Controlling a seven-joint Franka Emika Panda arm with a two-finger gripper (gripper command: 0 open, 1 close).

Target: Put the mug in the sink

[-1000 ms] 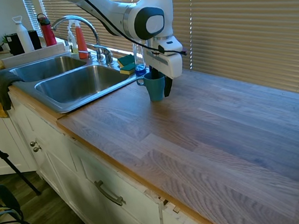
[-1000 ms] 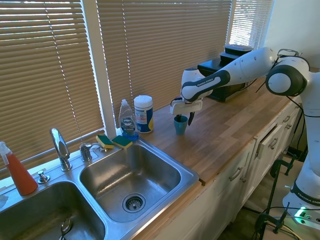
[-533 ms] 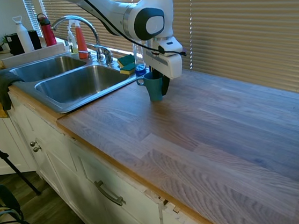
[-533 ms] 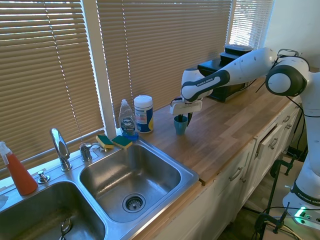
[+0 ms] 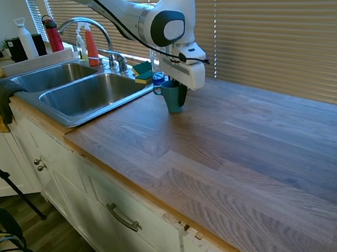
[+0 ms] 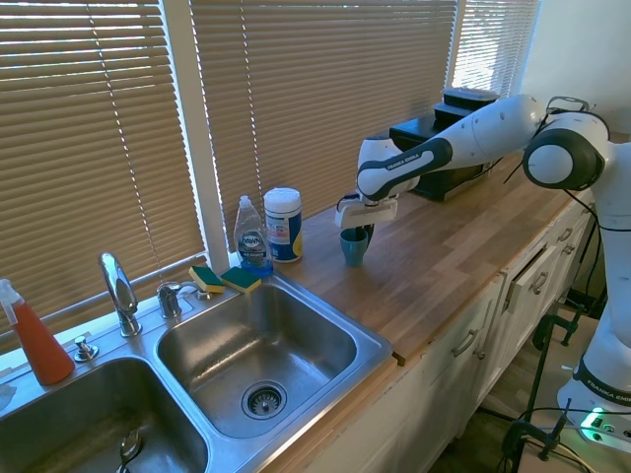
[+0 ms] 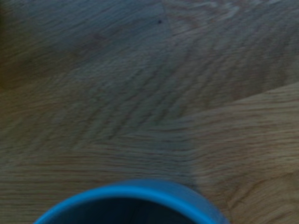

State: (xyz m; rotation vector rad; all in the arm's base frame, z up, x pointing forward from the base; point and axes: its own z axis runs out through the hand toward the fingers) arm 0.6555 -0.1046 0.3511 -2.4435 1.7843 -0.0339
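Note:
The teal mug (image 5: 172, 98) (image 6: 353, 246) stands upright on or just above the wooden counter, a short way right of the sink (image 5: 94, 114) (image 6: 381, 345). Its handle points toward the basins. My gripper (image 5: 180, 92) (image 6: 361, 234) comes down from above and is shut on the mug's rim, with one dark finger on the outside wall. The wrist view shows only the mug's blurred blue rim (image 7: 131, 200) over the wood grain. The sink's near basin is bare, with a curved chrome faucet (image 5: 91, 24) (image 6: 117, 288) behind it.
A white-and-yellow wipes canister (image 6: 283, 225), a dish soap bottle (image 6: 252, 237) and sponges (image 6: 226, 279) sit between the mug and the window blinds. A red spray bottle (image 6: 35, 341) stands by the far basin. A black appliance (image 6: 444, 133) is further along the counter.
The gripper and the mug have barely moved. The gripper has now closed on the mug's rim.

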